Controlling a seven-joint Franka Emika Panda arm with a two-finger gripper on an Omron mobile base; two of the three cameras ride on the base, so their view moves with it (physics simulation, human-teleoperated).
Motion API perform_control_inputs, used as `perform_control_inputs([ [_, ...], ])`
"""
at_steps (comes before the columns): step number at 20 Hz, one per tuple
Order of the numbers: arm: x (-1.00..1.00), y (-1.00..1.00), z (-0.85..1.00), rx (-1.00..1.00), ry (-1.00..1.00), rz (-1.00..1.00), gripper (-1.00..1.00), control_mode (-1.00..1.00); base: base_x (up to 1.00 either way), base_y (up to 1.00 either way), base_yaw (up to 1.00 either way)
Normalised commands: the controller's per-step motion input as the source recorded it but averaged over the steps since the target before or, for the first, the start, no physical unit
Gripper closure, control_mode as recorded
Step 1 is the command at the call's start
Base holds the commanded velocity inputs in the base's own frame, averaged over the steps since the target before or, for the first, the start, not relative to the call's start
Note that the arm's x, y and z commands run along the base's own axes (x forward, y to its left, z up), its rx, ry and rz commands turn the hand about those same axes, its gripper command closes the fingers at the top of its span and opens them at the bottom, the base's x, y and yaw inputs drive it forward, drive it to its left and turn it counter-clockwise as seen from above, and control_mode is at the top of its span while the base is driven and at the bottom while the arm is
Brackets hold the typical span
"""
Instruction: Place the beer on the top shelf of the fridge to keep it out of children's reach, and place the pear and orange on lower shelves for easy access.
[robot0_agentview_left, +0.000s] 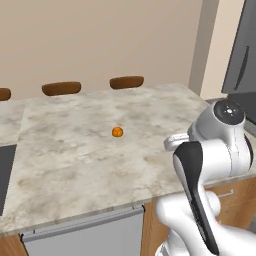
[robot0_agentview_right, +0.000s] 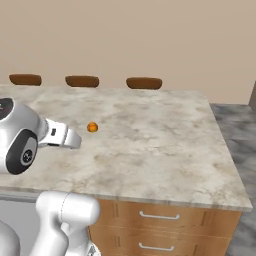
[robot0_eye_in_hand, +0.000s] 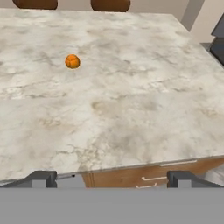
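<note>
In the left base view, the orange (robot0_agentview_left: 117, 132) sits alone near the middle of the marbled surface (robot0_agentview_left: 75, 160), well apart from every edge. It is round, so it has no long axis and no clear heading; whether a stem end faces any way is too small to tell. The white arm (robot0_agentview_left: 210, 165) rises at the lower right, folded over the near right part of the surface, well apart from the fruit. Three brown chair backs (robot0_agentview_left: 126, 82) show past the far edge. A dark grey panel with a dark vertical handle (robot0_agentview_left: 243, 60) stands at the upper right; it looks like the fridge door.

In the right base view, the orange (robot0_agentview_right: 92, 127) lies on the left half of the surface (robot0_agentview_right: 165, 150), nearer the far edge than the near one. The arm's white wrist (robot0_agentview_right: 60, 136) reaches toward it from the left and stops just short, not touching. Wooden drawers (robot0_agentview_right: 160, 217) with pale handles run below the near edge.

In the hand view, the orange (robot0_eye_in_hand: 72, 61) rests at the upper left on the surface (robot0_eye_in_hand: 131, 109). The claw (robot0_eye_in_hand: 111, 179) stands spread wide with nothing between its fingertips (robot0_eye_in_hand: 43, 178), high over the near edge and far from the fruit.
</note>
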Motion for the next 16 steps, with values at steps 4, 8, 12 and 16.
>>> perform_control_inputs([
  [4,0.7,0.0,-0.24,0.11,0.0,0.1,-1.0,-1.0,0.0,0.0,0.0],
  [8,0.88,0.15,-0.36,0.07,0.0,0.14,-1.0,-1.0,0.0,0.0,0.0],
  [12,0.94,0.41,-0.35,0.01,0.0,0.08,-1.0,-1.0,0.0,0.0,0.0],
  [16,0.91,0.47,-0.31,0.0,0.03,0.0,-1.0,-1.0,0.0,0.0,0.0],
])
